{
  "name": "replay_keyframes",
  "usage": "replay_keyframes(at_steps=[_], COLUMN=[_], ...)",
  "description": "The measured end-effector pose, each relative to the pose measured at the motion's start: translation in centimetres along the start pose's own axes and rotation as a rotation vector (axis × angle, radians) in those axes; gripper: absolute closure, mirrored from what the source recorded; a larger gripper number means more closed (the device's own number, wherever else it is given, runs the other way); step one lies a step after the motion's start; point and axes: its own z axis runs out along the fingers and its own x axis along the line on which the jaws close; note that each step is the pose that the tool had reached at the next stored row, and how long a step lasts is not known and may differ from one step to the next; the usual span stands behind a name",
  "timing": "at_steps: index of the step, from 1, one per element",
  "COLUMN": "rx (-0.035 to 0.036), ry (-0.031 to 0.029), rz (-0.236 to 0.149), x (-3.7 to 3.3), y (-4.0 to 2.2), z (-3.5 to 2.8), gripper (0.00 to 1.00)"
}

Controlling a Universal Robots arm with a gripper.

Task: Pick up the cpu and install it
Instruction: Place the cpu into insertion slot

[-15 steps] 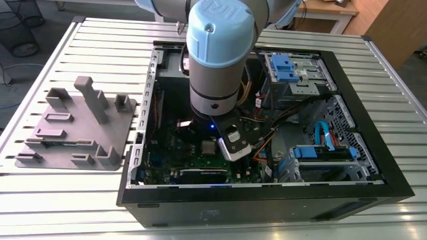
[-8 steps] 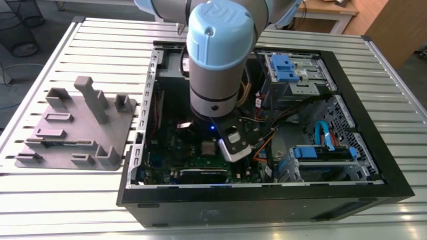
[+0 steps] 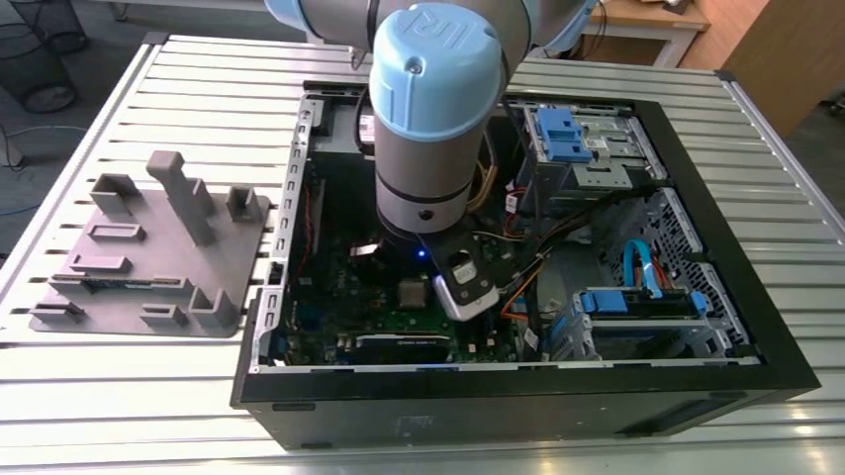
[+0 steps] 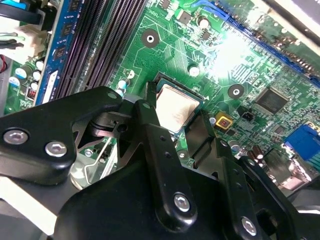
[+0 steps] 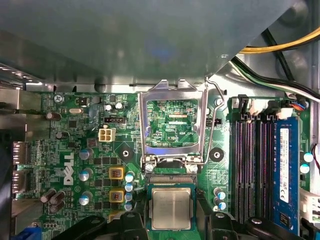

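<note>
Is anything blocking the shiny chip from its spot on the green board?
Nothing visible blocks it. The cpu is already right at the socket, with the tool straddling it. The metal socket frame is flipped open, away from the chip.

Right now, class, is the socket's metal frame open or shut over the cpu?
Open: the metal frame stands swung back, and the cpu lies uncovered beside it, its silver top showing.

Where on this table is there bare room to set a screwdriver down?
Bare slatted table lies below the grey tray in the exterior view, and above it toward the far edge. A thin strip runs along the computer case on the exterior view's right. Inside the case is crowded: the arm hangs over the cpu among cables.
</note>
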Motion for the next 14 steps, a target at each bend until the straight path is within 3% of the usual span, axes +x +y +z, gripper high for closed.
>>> replay_keyframes(at_steps=[14], rx=[0.0005], ry=[-0.0002], rz=[0.009], x=[0.0], y=[0.02], z=[0.17], gripper=[0.53])
